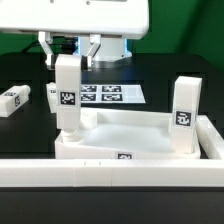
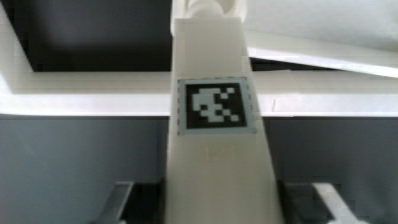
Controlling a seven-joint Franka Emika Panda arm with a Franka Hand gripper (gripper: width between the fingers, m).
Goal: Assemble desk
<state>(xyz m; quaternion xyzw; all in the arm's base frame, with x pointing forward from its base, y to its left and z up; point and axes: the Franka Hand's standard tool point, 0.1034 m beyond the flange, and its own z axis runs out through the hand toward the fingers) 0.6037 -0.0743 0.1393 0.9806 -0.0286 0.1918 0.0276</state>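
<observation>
The end effector sits in the upper middle of the exterior view, closed on the top of 1 white desk leg and holding it nearly upright. The leg's lower end meets the left corner of the rimmed tabletop, which lies on the black bench in the lower middle of the frame. Whether the leg is fully seated cannot be told.

A 2nd leg stands upright at the tabletop's right corner. A 3rd leg lies loose at the left edge of the frame.

The marker board lies flat behind the tabletop, and a long white bar crosses the foreground.

In the wrist view, the held leg's tag faces the camera, with a finger on either side of the leg.
</observation>
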